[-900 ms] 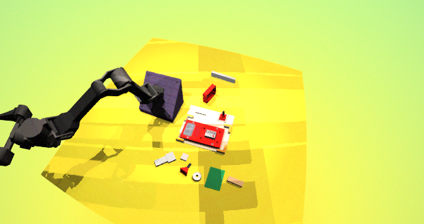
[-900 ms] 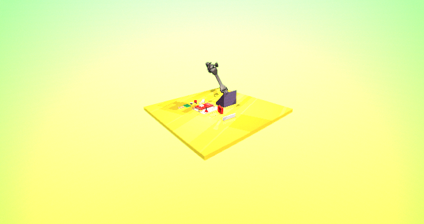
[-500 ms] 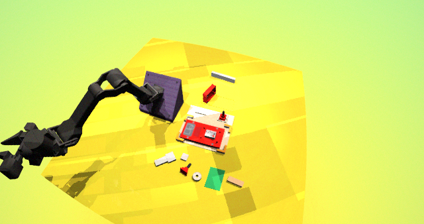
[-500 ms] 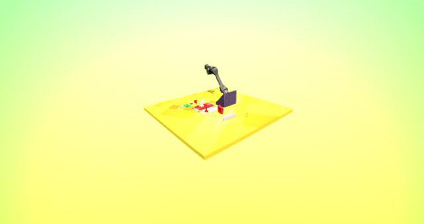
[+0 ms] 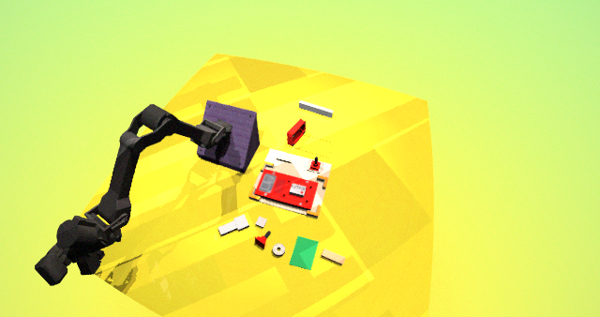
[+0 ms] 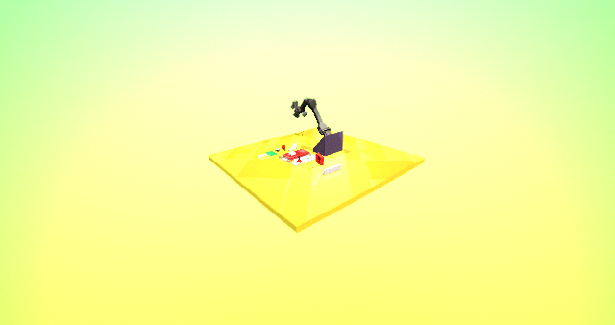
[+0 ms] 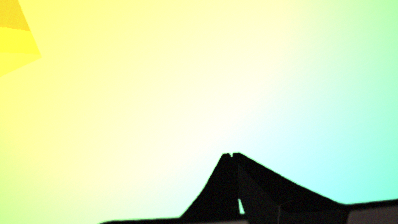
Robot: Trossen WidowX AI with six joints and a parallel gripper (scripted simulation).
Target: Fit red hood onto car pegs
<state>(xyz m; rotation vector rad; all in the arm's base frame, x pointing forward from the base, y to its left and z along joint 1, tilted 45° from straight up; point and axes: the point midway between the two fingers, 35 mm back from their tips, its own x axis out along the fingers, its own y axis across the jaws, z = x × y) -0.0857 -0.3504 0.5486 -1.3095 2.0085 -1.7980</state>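
The hood, a small red shell, stands on its side on the table beyond the jig, with a dark opening showing in the exterior view. The red chassis lies in the white jig. The pale engine block sits on its deck. The pegs are only tiny dots, and the hood's holes cannot be made out. My gripper is shut and empty, its fingertips together in the wrist view. It is high over the table's near left side in the top view, far from the hood and chassis.
A purple wedge stands at the arm's base. A white bar lies beyond the hood. A red stemmed piece stands on the jig. Nearer lie white blocks, another red stemmed piece, a green plate and a tan block.
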